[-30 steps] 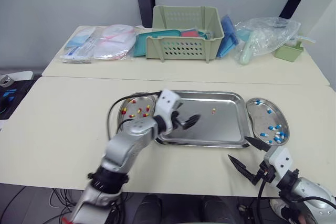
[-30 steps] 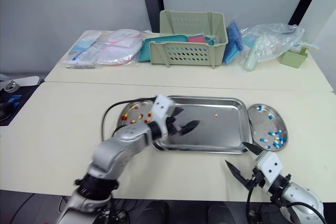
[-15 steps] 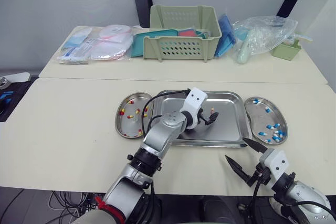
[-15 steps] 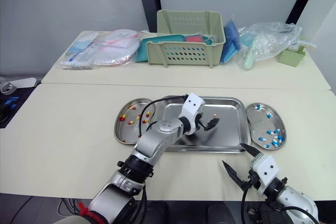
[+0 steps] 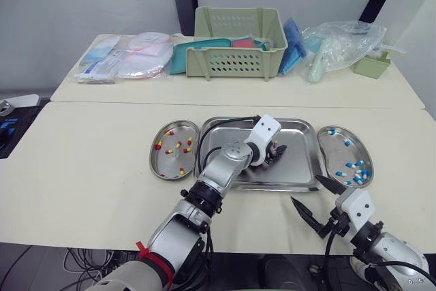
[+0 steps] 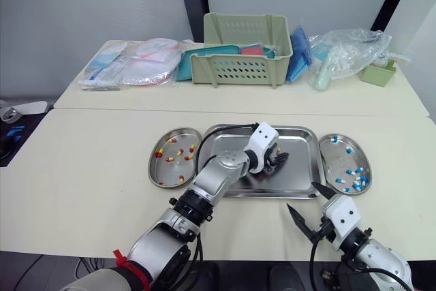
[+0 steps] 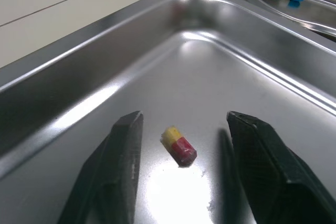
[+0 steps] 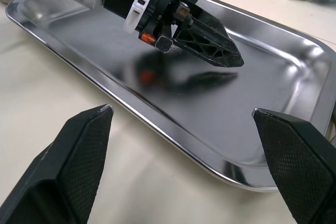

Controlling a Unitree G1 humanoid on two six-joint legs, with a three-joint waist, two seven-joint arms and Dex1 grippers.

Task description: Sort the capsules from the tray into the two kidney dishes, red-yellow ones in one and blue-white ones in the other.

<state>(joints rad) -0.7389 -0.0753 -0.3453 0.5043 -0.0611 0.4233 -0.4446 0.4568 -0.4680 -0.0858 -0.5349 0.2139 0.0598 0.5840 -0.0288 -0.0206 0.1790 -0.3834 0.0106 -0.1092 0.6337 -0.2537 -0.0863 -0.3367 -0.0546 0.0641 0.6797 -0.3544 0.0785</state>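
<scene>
**Left gripper lands astride the last tray capsule**

Nearest me, my right gripper [image 5: 305, 189] hangs at the table's [image 5: 82, 168] front edge. Its fingers are spread wide and empty, unmoved. Beyond it, my left arm has swung across the tray [image 5: 301, 163]. My left gripper [image 5: 276, 151] is now low, wrist pitched down, fingers parted either side of the red-yellow capsule [image 7: 179, 146], not yet pinching. It looks like the only one left. It goes to the left kidney dish [image 5: 162, 165]; blue-whites sit in the right kidney dish [image 5: 337, 151].

Head stereo pair looks forward and down, taking in the table [image 5: 82, 161] from well above. Left wrist camera sits low, close inside the tray [image 7: 79, 72]; right wrist camera faces that same tray across its near rim.
</scene>
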